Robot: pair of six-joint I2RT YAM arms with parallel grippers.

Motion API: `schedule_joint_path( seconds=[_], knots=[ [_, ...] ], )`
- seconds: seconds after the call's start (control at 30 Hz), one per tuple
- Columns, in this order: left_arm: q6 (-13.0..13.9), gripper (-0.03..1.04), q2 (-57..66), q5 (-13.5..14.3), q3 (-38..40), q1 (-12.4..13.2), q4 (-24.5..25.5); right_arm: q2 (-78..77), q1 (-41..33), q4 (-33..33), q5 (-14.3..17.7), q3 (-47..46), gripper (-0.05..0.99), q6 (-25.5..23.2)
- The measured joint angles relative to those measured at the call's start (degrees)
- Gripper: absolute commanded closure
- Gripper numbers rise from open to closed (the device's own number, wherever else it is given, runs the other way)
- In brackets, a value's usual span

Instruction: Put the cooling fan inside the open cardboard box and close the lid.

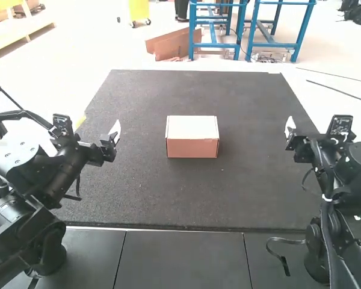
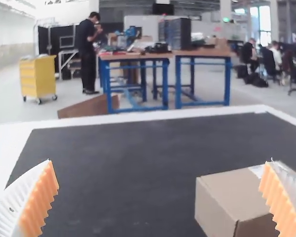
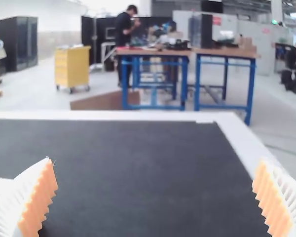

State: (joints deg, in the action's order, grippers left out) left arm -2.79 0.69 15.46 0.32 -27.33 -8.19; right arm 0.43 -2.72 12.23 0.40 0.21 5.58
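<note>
Sitting at the middle of the black rubbery mat (image 1: 240, 108): small brown cardboard box (image 1: 192, 137), pale lid lying flat across its top. Judged closed, with the cooling fan inside.

Left gripper (image 1: 111, 141) hangs high by the mat's left edge, jaws spread wide, nothing between them. Right gripper (image 1: 290, 137) hangs by the mat's right edge, jaws likewise parted and bare. Both point in over the mat.

Risks: if the lid is not tucked, it may lift. The box looks light, so a jaw brushing a wall could slide or turn it.

Room: the box stands well apart from every mat edge. There is open mat between it and each gripper, and more beyond it toward the far edge. A pale surface (image 3: 237, 133) borders the mat.
</note>
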Motion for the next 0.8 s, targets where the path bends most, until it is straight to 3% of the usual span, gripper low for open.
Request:
schedule_joint_path(
  seconds=[0.17,0.37,0.53,0.8],
  knots=[
    [-2.08,0.04,0.00,0.04,0.00,6.45,6.58,-0.02,0.02,-5.42,0.55,0.00,0.02,-0.26],
    [-3.52,0.04,0.00,0.04,0.00,14.64,8.13,-0.02,0.02,-10.03,0.55,0.00,0.02,-1.99],
    [-4.13,0.04,0.00,0.02,0.00,16.24,9.92,-0.02,0.02,-12.07,0.50,0.00,0.02,-3.34],
    [-3.48,0.04,0.00,0.02,0.00,15.19,10.32,-0.02,0.02,-12.20,0.48,0.00,0.02,-3.80]
  ],
)
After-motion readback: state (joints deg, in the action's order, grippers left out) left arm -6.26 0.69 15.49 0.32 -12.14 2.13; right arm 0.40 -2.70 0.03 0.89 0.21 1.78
